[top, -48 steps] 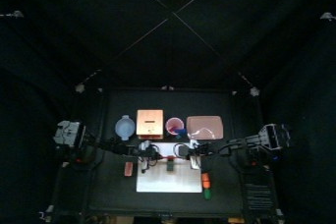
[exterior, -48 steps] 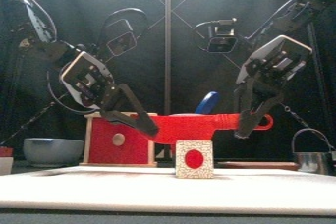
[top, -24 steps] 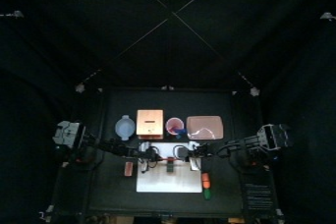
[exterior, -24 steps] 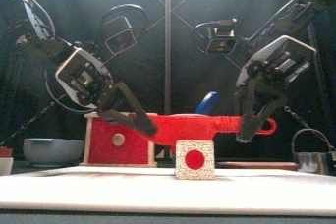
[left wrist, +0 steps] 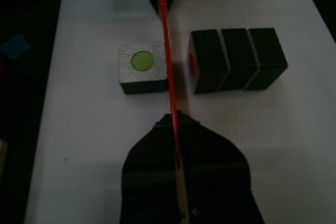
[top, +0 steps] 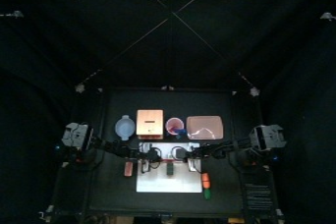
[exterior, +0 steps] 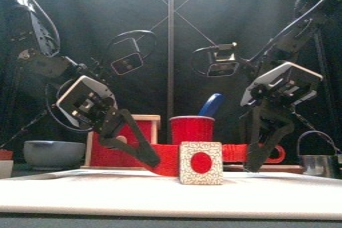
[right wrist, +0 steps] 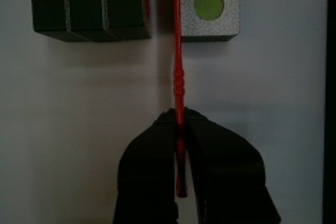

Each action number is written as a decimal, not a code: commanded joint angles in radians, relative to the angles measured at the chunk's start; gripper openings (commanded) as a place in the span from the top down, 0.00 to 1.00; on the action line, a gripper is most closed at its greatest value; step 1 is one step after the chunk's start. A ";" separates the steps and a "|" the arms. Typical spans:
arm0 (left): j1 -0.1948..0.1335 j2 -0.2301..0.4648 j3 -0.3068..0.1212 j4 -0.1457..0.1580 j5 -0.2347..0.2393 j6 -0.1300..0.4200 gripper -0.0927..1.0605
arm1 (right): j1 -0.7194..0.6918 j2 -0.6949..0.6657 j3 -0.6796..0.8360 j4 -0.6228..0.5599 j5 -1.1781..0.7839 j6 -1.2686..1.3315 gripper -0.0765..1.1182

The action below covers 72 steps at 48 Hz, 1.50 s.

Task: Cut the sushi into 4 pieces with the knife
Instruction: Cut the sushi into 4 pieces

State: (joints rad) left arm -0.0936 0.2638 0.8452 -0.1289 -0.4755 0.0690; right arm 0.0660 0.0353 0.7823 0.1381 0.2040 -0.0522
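A red toy knife point(exterior: 234, 156) is held level and low over the white cutting board point(exterior: 80, 177). My left gripper point(exterior: 147, 160) is shut on one end and my right gripper point(exterior: 254, 162) on the handle end. In the left wrist view the knife point(left wrist: 164, 41) lies in the gap between one cut-off sushi piece point(left wrist: 140, 63) with a green centre and a roll of three dark blocks point(left wrist: 237, 59). The right wrist view shows the same: the knife point(right wrist: 175, 51), the piece point(right wrist: 210, 7), the roll point(right wrist: 89, 7). From the front, the roll hides the piece.
Behind the board stand a blue-grey bowl point(exterior: 54, 152), the wooden box with its red drawer front point(exterior: 114, 137), a red cup point(exterior: 193, 129) holding a blue knife point(exterior: 211, 104), and a metal cutter point(exterior: 318, 162). A pink tray point(top: 206, 127) lies at the back right.
Both grippers have come down together, bringing the red knife from about cup height to just above the board behind the sushi roll.
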 commanded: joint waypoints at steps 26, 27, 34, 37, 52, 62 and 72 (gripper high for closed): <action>0.083 -0.095 -0.014 0.021 0.011 0.040 0.73 | -0.092 -0.121 -0.014 -0.054 0.017 0.000 0.73; 0.080 -0.104 -0.014 0.021 0.014 0.040 0.73 | -0.087 -0.129 -0.014 -0.052 0.020 0.000 0.73; 0.025 -0.184 -0.015 0.029 0.041 0.040 0.73 | -0.031 -0.184 -0.014 -0.032 0.026 0.000 0.73; 0.002 -0.207 -0.014 0.034 0.054 0.038 0.73 | -0.008 -0.201 -0.012 -0.021 0.026 0.000 0.73; -0.078 -0.198 -0.021 0.025 0.063 0.034 0.73 | 0.066 -0.190 0.000 0.044 -0.002 0.000 0.73; -0.092 -0.179 -0.023 0.006 0.063 0.034 0.73 | 0.072 -0.166 0.002 0.049 -0.014 -0.002 0.73; -0.098 -0.175 -0.028 0.006 0.063 0.032 0.73 | 0.077 -0.146 0.002 0.060 -0.015 0.000 0.73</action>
State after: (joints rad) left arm -0.1841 0.0966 0.8452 -0.1243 -0.4080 0.0997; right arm 0.1396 -0.1012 0.7946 0.1917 0.1994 -0.0476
